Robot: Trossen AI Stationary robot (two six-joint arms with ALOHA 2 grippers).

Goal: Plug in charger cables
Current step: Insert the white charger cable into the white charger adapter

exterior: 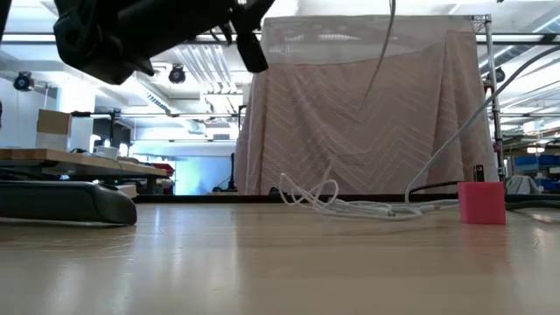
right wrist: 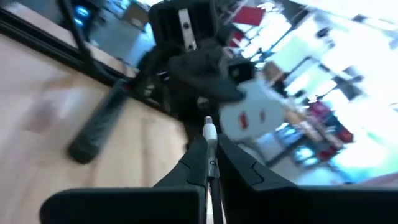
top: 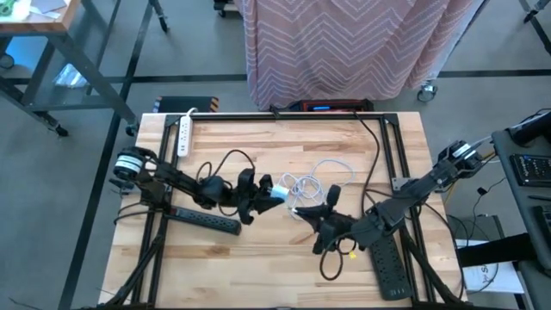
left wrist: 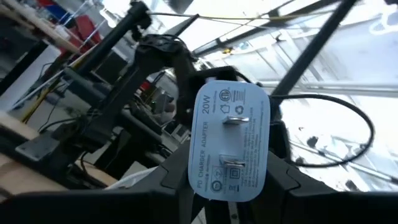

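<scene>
My left gripper (top: 263, 195) hangs over the table's middle, shut on a light blue plug block (left wrist: 229, 142) whose two metal prongs face the wrist camera. Just to its right, my right gripper (top: 306, 212) is shut on a thin white charger cable, whose connector tip (right wrist: 209, 129) points at the block (right wrist: 250, 118). More white cords (top: 312, 182) lie coiled on the wood behind the grippers. A red-pink plug block (exterior: 481, 203) stands on the table in the low view. My left gripper pinches the plug block between its two fingers by its two long sides, at the end nearest the wrist (left wrist: 194, 182). The fingers point toward the table's right. The block is lifted clear of the table. My right gripper pinches the white cable between its two fingertips, just behind the connector (right wrist: 210, 144). The cable runs along the fingers and the tip sticks out past them. The fingers point toward the table's left, at the left gripper. The connector is clear of the table.
A black power strip (top: 208, 218) lies near the left arm, another (top: 389, 269) at the near right, and a white one (top: 182, 136) at the far left. A thick black cord (top: 372, 151) runs from the far edge. A draped frame (top: 344, 43) stands beyond the table.
</scene>
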